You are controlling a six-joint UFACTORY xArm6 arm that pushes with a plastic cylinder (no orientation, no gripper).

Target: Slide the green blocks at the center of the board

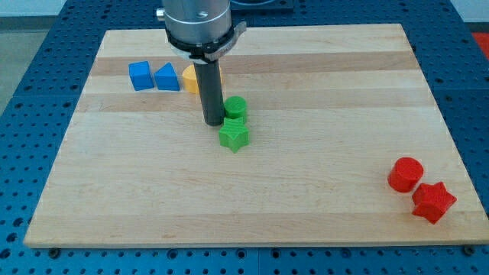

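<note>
A green cylinder (235, 107) and a green star (234, 136) sit touching each other near the board's middle, the star just below the cylinder. My tip (212, 123) rests on the board right against their left side, level with the gap between them. The rod rises from there to the arm's head at the view's top.
A blue cube (140, 76) and a blue triangular block (166, 77) sit at the upper left, with a yellow block (189, 79) partly hidden behind the rod. A red cylinder (405, 173) and a red star (433, 201) lie at the lower right. The wooden board (321, 84) ends at blue pegboard.
</note>
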